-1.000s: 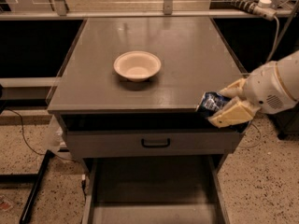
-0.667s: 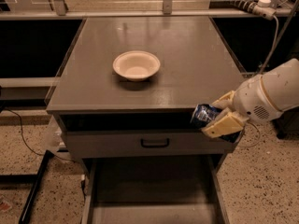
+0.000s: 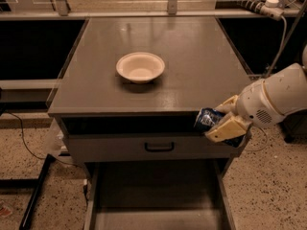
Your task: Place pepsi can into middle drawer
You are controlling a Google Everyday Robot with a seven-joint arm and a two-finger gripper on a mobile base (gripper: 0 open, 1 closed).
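A: Item one, the pepsi can (image 3: 207,119)?

B: Dark blue, shiny, white-silver markings. It is tilting sideways in the claw (image 3: 216,120), just off the worktop's (image 3: 192,56) near right corner and higher than the open middle drawer (image 3: 153,190).

A: Claw?

B: Its cream fingers are clamping the can, hiding its right part.

A: Drawer?

B: Plain grey floor showing; its near end is running out of view.
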